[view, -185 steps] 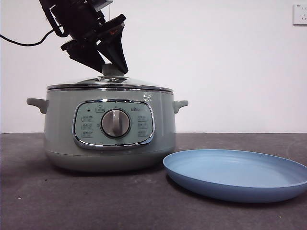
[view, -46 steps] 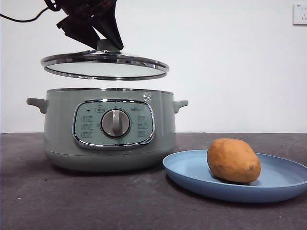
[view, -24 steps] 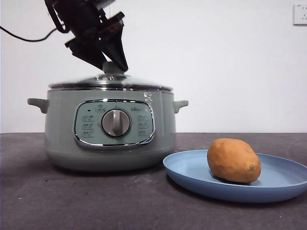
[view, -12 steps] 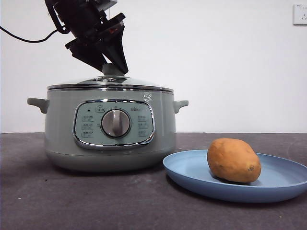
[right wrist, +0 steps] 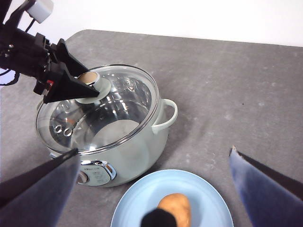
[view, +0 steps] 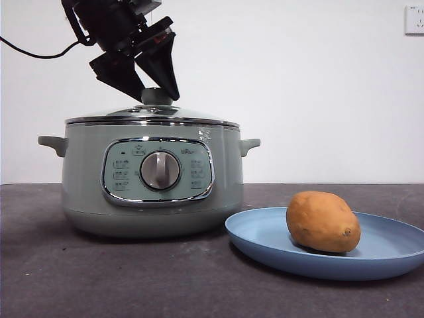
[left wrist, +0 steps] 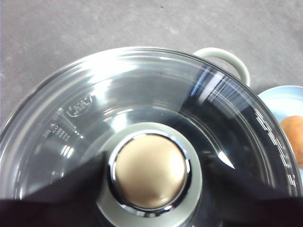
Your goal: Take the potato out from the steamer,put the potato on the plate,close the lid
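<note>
Glass lid sits on the steamer; left hand looks open around its knob, just needs lifting away

Black throughout. Left gripper: two wedge-shaped jaws tapering to points, small red and orange marks between them, angular black housing above, a white block on top. Thin black cable looping off leftward. Right gripper: broad flat dark jaws, blurred, bluish-grey at the edges.
</note>
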{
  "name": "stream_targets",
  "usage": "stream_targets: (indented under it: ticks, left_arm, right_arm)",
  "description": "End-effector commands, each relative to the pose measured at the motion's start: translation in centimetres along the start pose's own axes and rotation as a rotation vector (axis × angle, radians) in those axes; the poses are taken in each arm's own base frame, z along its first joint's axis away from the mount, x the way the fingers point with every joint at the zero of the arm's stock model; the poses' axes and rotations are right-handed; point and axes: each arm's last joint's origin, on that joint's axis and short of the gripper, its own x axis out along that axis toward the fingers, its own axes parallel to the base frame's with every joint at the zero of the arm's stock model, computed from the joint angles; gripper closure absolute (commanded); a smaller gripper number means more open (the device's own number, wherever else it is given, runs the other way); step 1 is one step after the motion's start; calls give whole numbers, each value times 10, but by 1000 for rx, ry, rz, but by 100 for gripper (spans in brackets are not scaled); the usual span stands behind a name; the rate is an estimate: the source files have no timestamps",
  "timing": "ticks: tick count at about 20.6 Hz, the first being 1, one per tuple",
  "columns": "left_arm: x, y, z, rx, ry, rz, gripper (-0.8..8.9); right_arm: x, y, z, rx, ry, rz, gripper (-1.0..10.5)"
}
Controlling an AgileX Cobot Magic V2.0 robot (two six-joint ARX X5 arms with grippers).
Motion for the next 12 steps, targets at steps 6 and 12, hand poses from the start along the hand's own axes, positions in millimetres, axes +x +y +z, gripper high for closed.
stream_targets:
  ticks: [6,12]
  left_arm:
    - [-43,-9,13,18,-77,6,311]
    - [-95,-22,9,10,-45,-4,311]
  right_arm:
    - [-1,0,-2,4,24,7,410]
    - [-1,2,-10,12,111,83,412]
